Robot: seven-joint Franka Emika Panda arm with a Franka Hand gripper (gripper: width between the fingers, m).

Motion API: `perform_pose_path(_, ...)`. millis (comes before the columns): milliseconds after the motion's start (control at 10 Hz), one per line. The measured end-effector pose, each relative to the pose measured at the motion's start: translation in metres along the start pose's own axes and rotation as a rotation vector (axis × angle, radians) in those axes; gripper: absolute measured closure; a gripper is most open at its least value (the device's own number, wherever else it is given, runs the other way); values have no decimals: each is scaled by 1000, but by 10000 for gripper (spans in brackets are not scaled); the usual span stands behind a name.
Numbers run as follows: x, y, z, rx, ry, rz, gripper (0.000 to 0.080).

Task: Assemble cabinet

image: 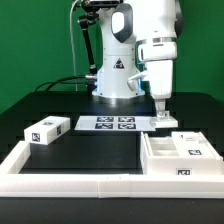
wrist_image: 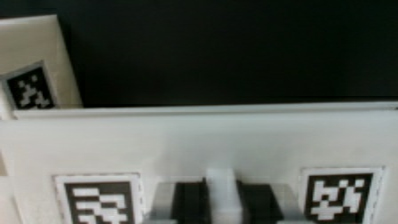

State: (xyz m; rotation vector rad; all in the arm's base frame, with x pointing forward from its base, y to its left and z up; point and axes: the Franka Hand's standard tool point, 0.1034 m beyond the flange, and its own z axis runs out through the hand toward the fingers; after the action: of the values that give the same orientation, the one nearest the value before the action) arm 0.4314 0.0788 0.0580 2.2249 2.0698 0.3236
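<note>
- The white plastic box-shaped cabinet [image: 180,158] is sitting on the black table [image: 90,152] toward the exterior view's right. Its open side is facing up and showing inner compartments, and small black-and-white square tags are showing on its faces.
- The white robot arm [image: 150,40] is reaching down from its base at the back. The two-finger gripper [image: 160,117] is hanging behind the cabinet's far edge, on the side nearer the exterior view's left. Whether it is touching the cabinet cannot be told from here.
- In the wrist view, the gripper [wrist_image: 214,192] is showing dark fingers [wrist_image: 185,200] standing close together with a narrow pale strip between them. They are standing over a white face, apparently of a separate piece in their grip, that is carrying two tags. They are clamping something thin between them.
- A smaller white rectangular block [image: 47,128] bearing several tags is lying at the exterior view's left, well apart from the cabinet.
- The marker board [image: 107,123] is lying between block and cabinet, just before the arm's base.
- A long white border rail [image: 70,182] is running along the table's near edge.
</note>
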Motion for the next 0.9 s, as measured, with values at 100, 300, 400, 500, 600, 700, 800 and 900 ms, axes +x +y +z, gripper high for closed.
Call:
perform_pose_path(100,1,0,0,-3,2,0,731)
perform_pose_path(300,2,1,1,-19,17,-7,731)
perform_pose_path(400,-1,1,2,-18,15,-3,731)
perform_pose_path(500,-2,0,2,-13,12,-2,731)
perform_pose_path(600,-9,-2,5,15,-9,-9,731)
perform_pose_path(700,-11,-1,5,15,-10,-4,731)
perform_pose_path(800,-12,-2,5,18,-12,-3,731)
perform_pose_path(900,-18,-3,7,51,-37,-4,731)
